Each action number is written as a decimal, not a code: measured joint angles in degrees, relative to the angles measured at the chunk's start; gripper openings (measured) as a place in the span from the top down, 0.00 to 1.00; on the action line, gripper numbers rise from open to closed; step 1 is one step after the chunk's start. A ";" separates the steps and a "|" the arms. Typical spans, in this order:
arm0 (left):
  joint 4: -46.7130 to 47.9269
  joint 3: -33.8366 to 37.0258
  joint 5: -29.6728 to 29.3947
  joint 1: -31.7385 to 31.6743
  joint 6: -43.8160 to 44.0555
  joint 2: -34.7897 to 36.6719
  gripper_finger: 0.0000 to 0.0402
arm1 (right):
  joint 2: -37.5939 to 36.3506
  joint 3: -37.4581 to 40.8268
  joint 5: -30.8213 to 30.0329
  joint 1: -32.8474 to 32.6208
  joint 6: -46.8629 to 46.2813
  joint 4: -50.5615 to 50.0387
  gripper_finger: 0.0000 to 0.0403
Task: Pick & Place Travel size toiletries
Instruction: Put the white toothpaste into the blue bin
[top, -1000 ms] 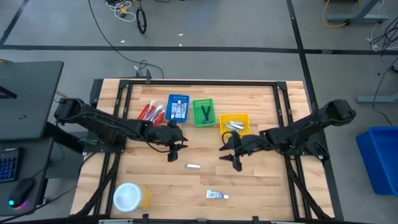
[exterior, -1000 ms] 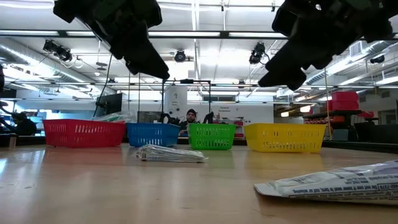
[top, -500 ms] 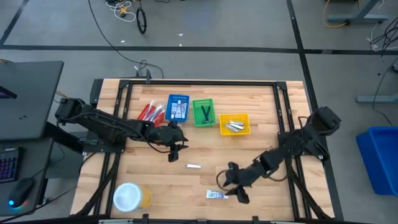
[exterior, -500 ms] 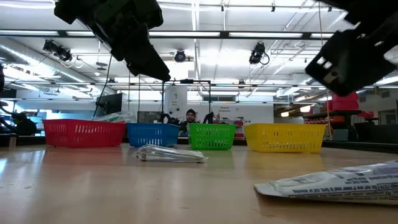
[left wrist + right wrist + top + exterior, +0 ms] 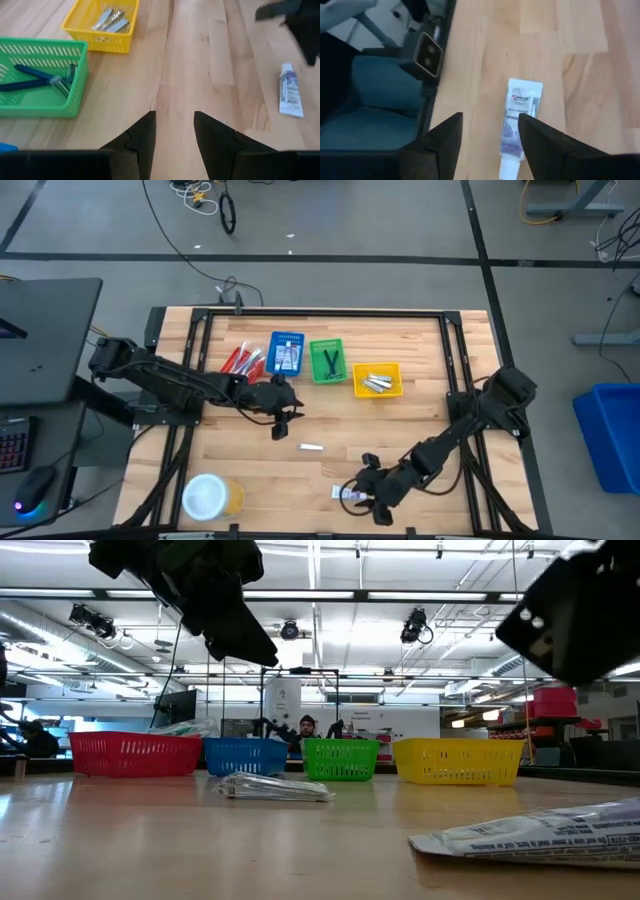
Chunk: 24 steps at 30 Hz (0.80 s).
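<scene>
A small white and blue toothpaste tube (image 5: 348, 494) lies flat on the wooden table near its front edge. My right gripper (image 5: 372, 502) hovers open just over it. In the right wrist view the tube (image 5: 517, 125) shows lengthwise between the two fingers, close to one fingertip (image 5: 530, 125). A small white packet (image 5: 311, 447) lies flat at mid-table. My left gripper (image 5: 283, 423) waits open above the table in front of the bins, with nothing between its fingers (image 5: 145, 132).
Red (image 5: 243, 361), blue (image 5: 287, 352), green (image 5: 327, 361) and yellow (image 5: 378, 380) bins stand in a row at the back, with items inside. A white-lidded yellow jar (image 5: 210, 497) stands at the front left. The table's front frame edge (image 5: 427, 55) runs close to the tube.
My right gripper has swung from beside the yellow bin toward the table's near edge, sinking a little and turning. It now stands over the toothpaste tube. The tube and packet lie where they were.
</scene>
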State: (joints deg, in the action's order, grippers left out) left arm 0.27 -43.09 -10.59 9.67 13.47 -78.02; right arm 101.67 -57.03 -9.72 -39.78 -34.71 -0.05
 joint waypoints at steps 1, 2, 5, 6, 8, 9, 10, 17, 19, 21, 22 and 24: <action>-0.30 -0.01 -0.07 0.00 0.09 0.00 0.65 | 0.87 0.02 -0.38 -0.15 -0.48 0.46 0.50; -0.34 -0.02 -0.07 0.00 0.15 0.00 0.65 | 1.73 0.00 -0.60 -0.35 -1.09 0.87 0.50; -0.88 -0.02 -0.15 0.04 0.90 0.00 0.65 | 4.15 0.04 -1.77 -1.00 -2.38 0.69 0.49; -1.02 -0.02 -0.23 0.04 1.17 0.00 0.65 | 4.99 0.04 -2.30 -1.22 -2.34 0.70 0.49; -1.38 -0.02 -0.27 0.04 1.39 0.00 0.65 | 6.40 0.11 -2.71 -1.59 -1.07 0.98 0.49; -1.34 -0.02 -0.29 0.04 1.45 0.00 0.65 | 7.08 0.10 -2.79 -1.60 -0.06 2.18 0.49; -1.35 -0.02 -0.27 0.05 1.63 0.00 0.65 | 7.59 0.08 -3.29 -1.75 0.85 2.97 0.48; -1.15 -0.02 -0.20 0.07 1.92 0.00 0.65 | 9.68 0.08 -5.13 -1.94 2.67 4.90 0.43; -1.21 -0.02 -0.24 0.05 1.87 0.00 0.65 | 9.77 0.11 -5.15 -1.94 2.18 4.67 0.40; -1.03 -0.02 -0.24 0.06 1.82 0.00 0.65 | 9.77 0.08 -5.28 -1.94 2.17 5.23 0.38; -1.07 -0.02 -0.27 0.06 1.75 0.00 0.65 | 9.77 0.08 -5.44 -1.94 2.37 5.19 0.37; -1.07 -0.02 -0.27 0.05 1.75 0.00 0.65 | 9.77 0.08 -5.83 -1.89 3.70 4.53 0.36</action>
State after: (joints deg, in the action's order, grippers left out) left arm -0.80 -43.11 -10.85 9.73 15.22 -78.02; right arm 111.44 -56.95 -15.55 -41.67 -31.01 4.48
